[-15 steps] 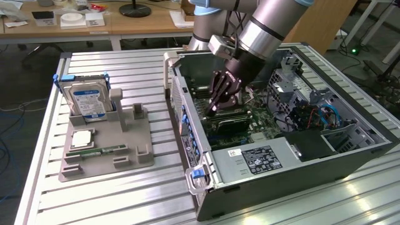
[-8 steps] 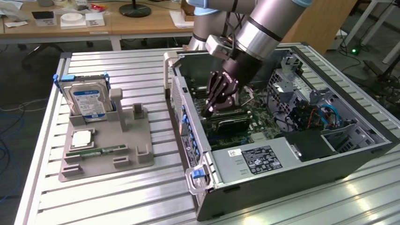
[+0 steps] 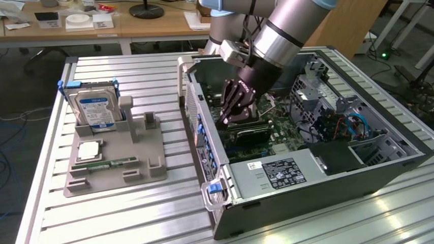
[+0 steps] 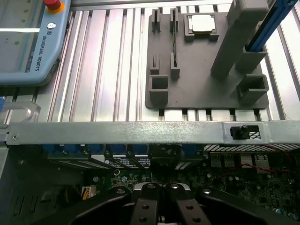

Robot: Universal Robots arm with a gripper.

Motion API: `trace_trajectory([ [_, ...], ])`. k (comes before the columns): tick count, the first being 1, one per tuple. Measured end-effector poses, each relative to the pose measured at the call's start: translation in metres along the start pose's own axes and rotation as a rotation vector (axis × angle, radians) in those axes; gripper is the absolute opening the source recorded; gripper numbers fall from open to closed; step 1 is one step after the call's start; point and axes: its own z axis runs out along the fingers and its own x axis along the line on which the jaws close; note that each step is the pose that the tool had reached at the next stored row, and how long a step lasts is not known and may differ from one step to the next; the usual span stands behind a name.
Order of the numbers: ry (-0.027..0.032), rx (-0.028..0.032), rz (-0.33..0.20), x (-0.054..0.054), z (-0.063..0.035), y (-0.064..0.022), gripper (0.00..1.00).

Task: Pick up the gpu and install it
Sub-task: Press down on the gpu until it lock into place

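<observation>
The gpu (image 3: pixel 245 133), a thin flat black card with a paler edge, sits low inside the open case (image 3: pixel 352 178), lying along the green board (image 3: pixel 285 129) directly under the pincer (image 3: pixel 230 120). The black pincer has its fingers pressed together, tips down on or just above the card; whether they actually pinch it cannot be told. In the wrist view the pincer (image 4: pixel 161 213) points into the dark interior, fingers meeting in the middle.

The case is a dark metal box lying on its side near the middle of the ribbed aluminium surface (image 3: pixel 156 76), its open side up. Inside are the board, blue cables (image 3: pixel 352 122), perforated grey drive cages (image 3: pixel 312 94) and a light grey box with a white label (image 3: pixel 279 173).

Towards the surface's edge on the exterior view's left lies a grey plastic tray (image 3: pixel 115 168) with upright posts and slots. It holds a silver drive (image 3: pixel 95 109) with a blue-white label standing on edge, a square chip (image 3: pixel 89 150), and a slim green stick (image 3: pixel 101 163) set on edge.
</observation>
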Motion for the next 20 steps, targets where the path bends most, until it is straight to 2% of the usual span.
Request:
trace_trajectory([
  [8, 0.0009, -0.0174, -0.001, -0.0006, 0.0007, 0.0018, 0.11],
  [20, 0.0015, -0.0184, -0.002, -0.0028, 0.0043, 0.0029, 0.11],
])
